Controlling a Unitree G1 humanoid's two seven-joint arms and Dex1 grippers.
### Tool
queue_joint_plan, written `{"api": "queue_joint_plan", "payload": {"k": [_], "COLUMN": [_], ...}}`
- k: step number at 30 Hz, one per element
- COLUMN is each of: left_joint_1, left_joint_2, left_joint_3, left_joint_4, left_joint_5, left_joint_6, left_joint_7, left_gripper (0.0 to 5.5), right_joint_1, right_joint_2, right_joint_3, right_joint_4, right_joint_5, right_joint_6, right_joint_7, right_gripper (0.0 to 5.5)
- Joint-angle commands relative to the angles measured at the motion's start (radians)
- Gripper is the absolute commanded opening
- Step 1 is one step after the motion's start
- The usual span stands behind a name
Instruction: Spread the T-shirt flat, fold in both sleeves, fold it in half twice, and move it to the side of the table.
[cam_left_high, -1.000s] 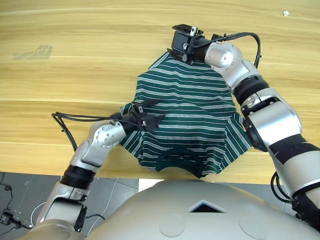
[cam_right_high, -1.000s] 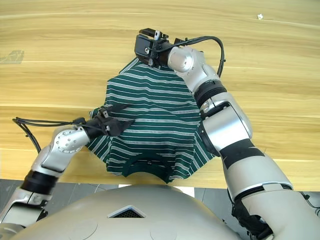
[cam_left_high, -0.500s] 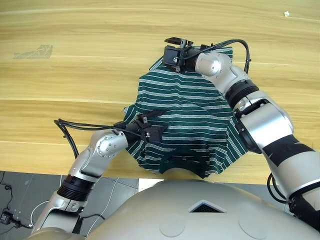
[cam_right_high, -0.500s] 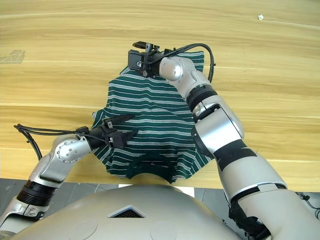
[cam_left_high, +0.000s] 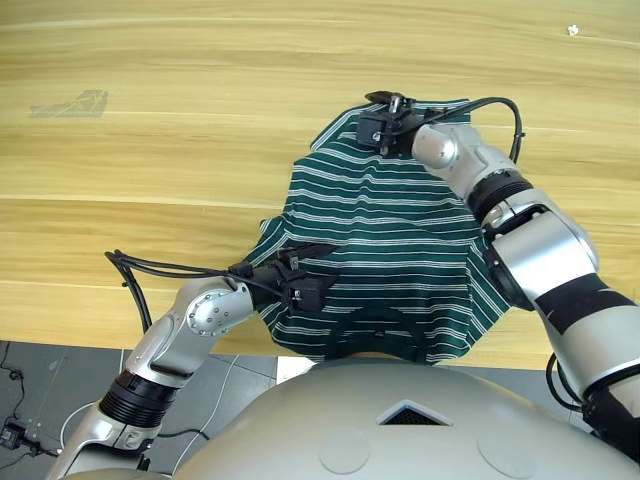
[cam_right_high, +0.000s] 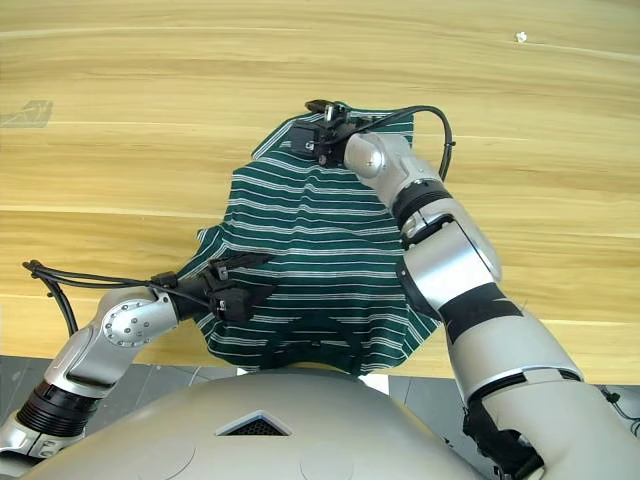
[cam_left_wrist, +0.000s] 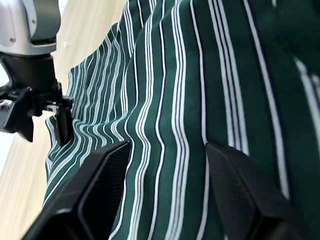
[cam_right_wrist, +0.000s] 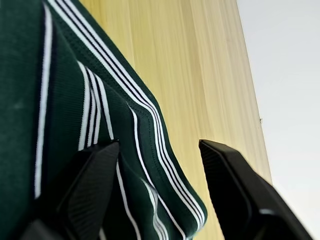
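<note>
Left gripper (cam_left_high: 306, 277): jaws spread over the T-shirt (cam_left_high: 400, 235) near its left sleeve. Right gripper (cam_left_high: 381, 122): jaws spread astride the far hem. The shirt lies rumpled at the tabletop (cam_left_high: 150, 150) near edge. Step in hand: spreading flat. The next move likely calls for closing on the hem and drawing it taut.

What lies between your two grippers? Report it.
Only striped T-shirt cloth spans from the left gripper to the right gripper, in the left eye view.
</note>
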Motion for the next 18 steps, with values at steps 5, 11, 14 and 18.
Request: {"api": "queue_joint_plan", "payload": {"k": [5,11,14,18], "left_joint_1": [-0.029,0.003,-0.002,0.001], "left_joint_2": [-0.011,0.008,0.015,0.016], "left_joint_3": [-0.011,-0.004,0.006,0.011], "left_joint_4": [0.062,0.076,0.075,0.051], "left_joint_5": [0.046,0.07,0.068,0.074], "left_joint_6": [-0.006,-0.017,-0.018,-0.012], "left_joint_7": [0.032,0.061,0.06,0.058], "left_gripper": [2.8,2.8,2.8,2.8], "right_joint_1": [0.037,0.123,0.211,0.356], "right_joint_2": [-0.099,-0.139,-0.212,-0.392], "right_joint_3": [-0.113,-0.023,0.023,0.037], "right_joint_4": [0.034,-0.022,-0.155,-0.487], "right_joint_5": [0.059,-0.005,0.009,0.041], "right_joint_6": [0.195,0.132,0.03,-0.007], "right_joint_7": [-0.075,0.128,0.312,0.476], "right_gripper": [2.96,2.96,2.96,2.96]}}
